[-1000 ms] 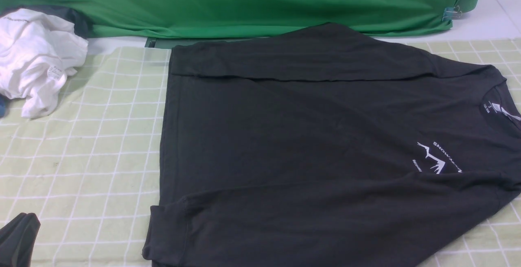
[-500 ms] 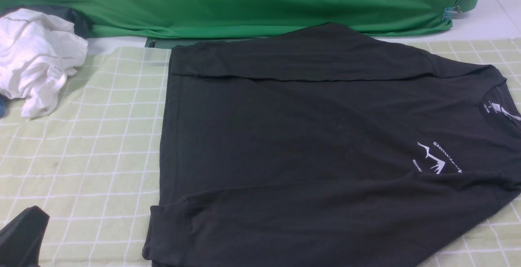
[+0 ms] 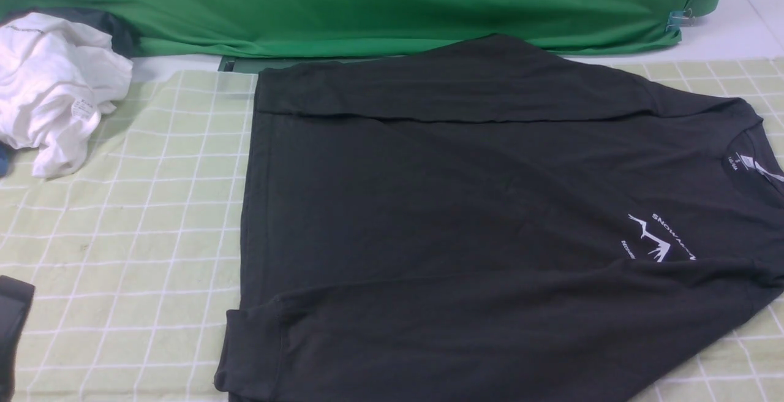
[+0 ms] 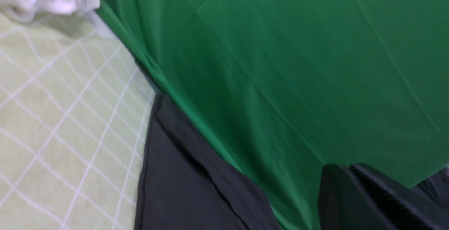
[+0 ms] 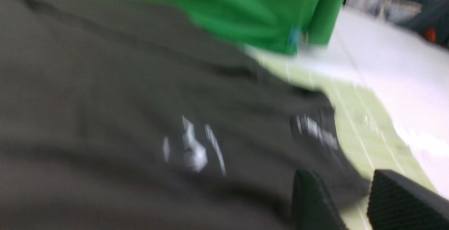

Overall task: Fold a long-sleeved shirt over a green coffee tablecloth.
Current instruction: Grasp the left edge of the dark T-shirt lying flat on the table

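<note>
Charcoal-black long-sleeved shirt [image 3: 478,224] lies flat on the green coffee tablecloth [image 3: 122,236]. Collar to the right, hem to the left. One sleeve is laid along the far edge and one along the near edge, with a ribbed cuff [image 3: 248,353] at the near-left corner. The mountain logo [image 3: 658,239] faces up close to the collar.

The left gripper [image 3: 11,328] shows in the front view only as a dark sliver at the lower-left edge, over bare cloth, well apart from the hem. Its wrist view adds what the front view cannot: fingers [image 4: 336,202] pressed together with nothing between them.

The right gripper [image 5: 342,179] is outside the front view. Its own wrist view, blurred, shows the jaws standing apart and empty, near the shirt's collar end where dark fabric meets checked cloth.

The shirt's far edge touches the bright green fabric [image 3: 367,3]. A crumpled white garment [image 3: 55,89] sits far left, clear of the shirt.
</note>
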Tool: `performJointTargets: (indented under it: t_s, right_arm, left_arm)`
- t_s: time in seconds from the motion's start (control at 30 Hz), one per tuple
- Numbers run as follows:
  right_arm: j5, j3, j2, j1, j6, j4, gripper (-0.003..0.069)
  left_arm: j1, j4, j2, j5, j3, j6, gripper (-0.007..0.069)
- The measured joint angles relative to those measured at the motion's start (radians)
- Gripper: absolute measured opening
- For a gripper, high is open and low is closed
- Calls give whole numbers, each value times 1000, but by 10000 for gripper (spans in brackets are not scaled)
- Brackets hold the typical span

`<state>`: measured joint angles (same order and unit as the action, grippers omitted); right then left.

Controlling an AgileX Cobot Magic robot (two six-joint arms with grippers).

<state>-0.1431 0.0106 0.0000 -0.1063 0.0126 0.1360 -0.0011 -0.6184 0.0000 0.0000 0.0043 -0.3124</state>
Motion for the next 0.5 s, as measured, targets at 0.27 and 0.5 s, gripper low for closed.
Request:
performJointTargets:
  t_s: [0.27, 0.5]
  right_arm:
    - [226, 0, 0, 0, -475, -206, 245]
    - [297, 0, 0, 0, -556, -217, 240]
  left_arm:
    - [0, -31, 0, 17, -10, -68, 17]
    - [0, 63, 68, 207, -379, -69, 17]
